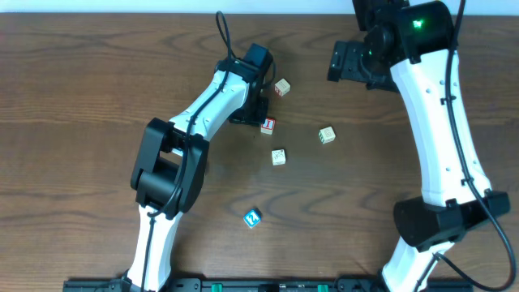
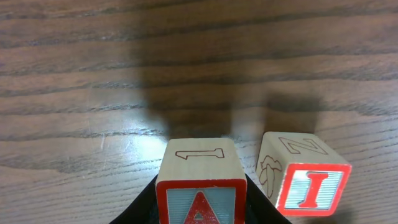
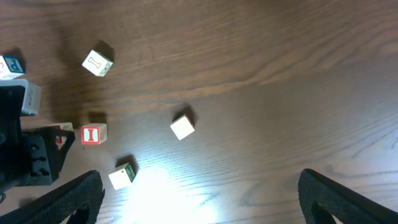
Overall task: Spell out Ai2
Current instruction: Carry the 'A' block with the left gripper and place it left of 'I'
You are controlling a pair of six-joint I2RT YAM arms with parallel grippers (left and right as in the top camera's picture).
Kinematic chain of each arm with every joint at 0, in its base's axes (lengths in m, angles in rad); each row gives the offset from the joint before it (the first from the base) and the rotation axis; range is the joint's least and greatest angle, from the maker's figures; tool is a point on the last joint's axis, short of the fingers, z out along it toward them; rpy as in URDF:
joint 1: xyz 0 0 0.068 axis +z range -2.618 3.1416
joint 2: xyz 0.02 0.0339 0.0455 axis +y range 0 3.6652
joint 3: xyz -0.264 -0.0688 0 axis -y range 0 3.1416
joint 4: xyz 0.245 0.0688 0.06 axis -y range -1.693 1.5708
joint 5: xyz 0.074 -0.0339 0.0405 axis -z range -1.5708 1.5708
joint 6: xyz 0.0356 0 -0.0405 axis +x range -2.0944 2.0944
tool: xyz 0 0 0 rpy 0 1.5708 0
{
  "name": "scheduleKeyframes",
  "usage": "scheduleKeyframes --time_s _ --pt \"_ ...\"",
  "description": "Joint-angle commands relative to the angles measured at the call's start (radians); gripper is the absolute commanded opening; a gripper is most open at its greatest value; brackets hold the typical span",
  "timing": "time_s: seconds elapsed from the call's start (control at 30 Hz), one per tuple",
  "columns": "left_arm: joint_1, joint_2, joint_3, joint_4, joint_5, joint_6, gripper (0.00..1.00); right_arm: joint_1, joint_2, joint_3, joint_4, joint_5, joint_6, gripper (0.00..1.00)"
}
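Note:
My left gripper [image 2: 201,214] is shut on the red-framed A block [image 2: 201,186], low over the table. The red I block [image 2: 311,186] stands just to the right of it, a small gap between them. From overhead the left gripper [image 1: 250,109] covers the A block, and the I block [image 1: 268,126] shows at its lower right. The blue 2 block [image 1: 253,217] lies alone nearer the front. My right gripper [image 3: 199,205] hangs open and empty high over the back right, and it also shows overhead [image 1: 347,62].
Three pale wooden blocks lie loose: one [image 1: 282,87] behind the I block, one [image 1: 327,135] to its right and one [image 1: 278,156] in front of it. The right wrist view shows them [image 3: 122,176], [image 3: 182,127], [image 3: 97,63] scattered around the I block [image 3: 94,134].

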Motion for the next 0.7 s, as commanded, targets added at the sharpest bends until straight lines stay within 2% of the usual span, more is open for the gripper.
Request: scheduleKeyframes --time_s 0.0,0.3,0.47,0.67 --pt "0.0 0.011 -0.021 0.003 -0.005 -0.009 0.09 -0.001 0.005 0.007 -0.005 0.007 -0.015 0.99" --pt "0.0 0.011 -0.058 0.031 -0.031 -0.031 0.1 -0.001 0.005 0.007 -0.005 0.007 -0.015 0.99" --pt "0.0 0.011 -0.058 0.044 -0.031 -0.031 0.29 -0.001 0.005 0.007 -0.005 0.008 -0.015 0.99" --pt "0.001 0.011 -0.057 0.054 -0.031 -0.031 0.38 -0.001 0.005 0.007 -0.005 0.008 -0.015 0.99"
